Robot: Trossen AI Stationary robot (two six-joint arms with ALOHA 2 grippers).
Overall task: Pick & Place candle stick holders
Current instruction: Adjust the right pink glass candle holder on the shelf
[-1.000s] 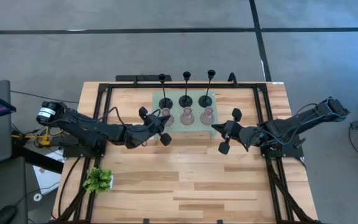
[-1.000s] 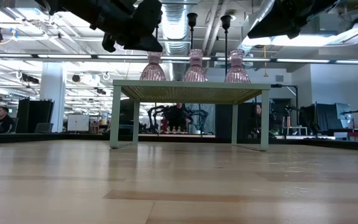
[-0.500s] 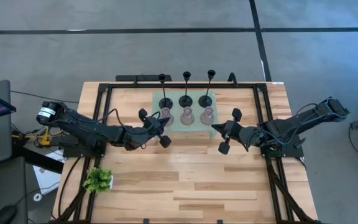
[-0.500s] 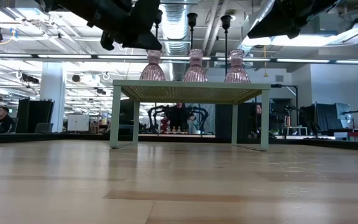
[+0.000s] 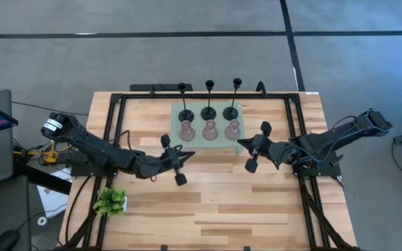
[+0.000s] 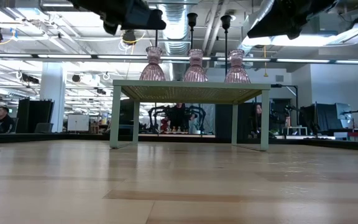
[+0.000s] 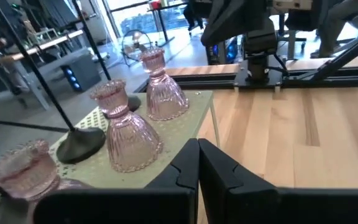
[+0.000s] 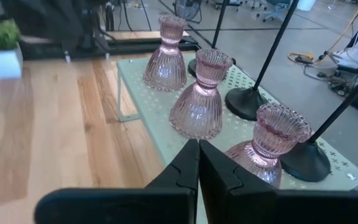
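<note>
Three ribbed pink holders (image 5: 209, 130) fronting three black stemmed holders (image 5: 209, 111) on stand (image 5: 175, 111), upper centre, left gripper (image 5: 175, 161) pressed together, right gripper (image 5: 255, 149) likewise, both empty

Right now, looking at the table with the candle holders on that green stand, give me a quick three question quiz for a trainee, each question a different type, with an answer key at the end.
1. True or false: all six candle stick holders stand on the pale green stand.
2. Multiple choice: where is the left gripper? A) shut on a pink holder; B) shut and empty, above the bare table near the stand's front left corner; C) open over the green plant.
3. Fill in: the three black holders stand in the ____ row, farther from the arms than the three pink holders.

Key
1. True.
2. B.
3. Back. The right gripper, also shut and empty, waits by the stand's right side.
</note>
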